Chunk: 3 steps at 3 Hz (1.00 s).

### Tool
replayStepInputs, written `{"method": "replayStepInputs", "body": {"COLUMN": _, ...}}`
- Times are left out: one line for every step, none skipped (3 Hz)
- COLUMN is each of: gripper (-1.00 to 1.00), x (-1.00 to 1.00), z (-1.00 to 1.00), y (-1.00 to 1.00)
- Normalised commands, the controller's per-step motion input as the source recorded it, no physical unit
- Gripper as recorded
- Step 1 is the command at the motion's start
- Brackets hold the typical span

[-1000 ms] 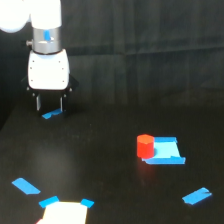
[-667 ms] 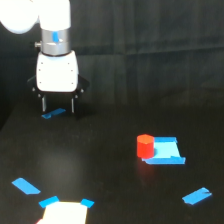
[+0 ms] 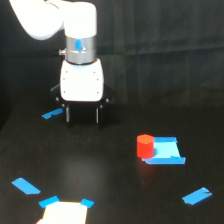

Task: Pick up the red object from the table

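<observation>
Right now your gripper [image 3: 82,115] is hanging above the table [image 3: 110,180] with its two dark fingers [image 3: 67,114] spread apart, holding nothing. You are seeing the red object [image 3: 145,145] sitting on the table well off toward the exterior view's right and nearer the camera, touching the flat blue square piece [image 3: 165,150]. A blue tape strip [image 3: 52,114] is lying just beside the gripper.

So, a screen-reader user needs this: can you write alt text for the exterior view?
A white robot arm's open gripper hangs above a black table, well to the view's left of a small red object. The red object sits against a flat blue square piece; blue tape bits are scattered around.
</observation>
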Motion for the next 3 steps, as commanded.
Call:
{"method": "replayStepInputs", "body": {"gripper": -0.65, "x": 0.5, "z": -0.61, "y": -0.34}}
{"method": "replayStepInputs", "body": {"gripper": -0.56, "x": 0.73, "z": -0.61, "y": -0.38}}
{"method": "replayStepInputs", "body": {"gripper": -0.34, "x": 1.0, "z": -0.61, "y": -0.11}}
